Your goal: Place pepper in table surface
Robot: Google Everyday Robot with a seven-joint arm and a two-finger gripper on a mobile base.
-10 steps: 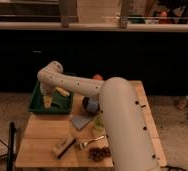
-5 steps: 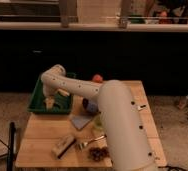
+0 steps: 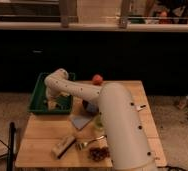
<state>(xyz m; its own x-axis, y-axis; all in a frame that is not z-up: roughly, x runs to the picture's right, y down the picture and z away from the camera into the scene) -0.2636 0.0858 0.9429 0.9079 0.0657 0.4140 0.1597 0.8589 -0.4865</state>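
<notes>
My gripper (image 3: 51, 103) reaches down into the dark green tray (image 3: 37, 106) at the table's back left. The arm's wrist (image 3: 57, 80) bends over the tray's middle. A small pale yellowish piece shows at the gripper's tip, low in the tray. I cannot tell whether it is the pepper, but it is not held. The light wooden table surface (image 3: 37, 137) of planks lies in front of the tray. My big white arm (image 3: 119, 125) covers much of the table's right half.
A red-orange round fruit (image 3: 97, 79) sits at the table's back edge. A grey-blue cloth (image 3: 81, 121) lies mid-table. A greenish item (image 3: 98, 125) peeks out beside the arm. A pale packet (image 3: 63, 146) and a dark brown cluster (image 3: 99, 153) lie near the front edge.
The gripper has sunk a little lower into the green tray. The wrist has dropped slightly with it. Nothing on the table has moved.
</notes>
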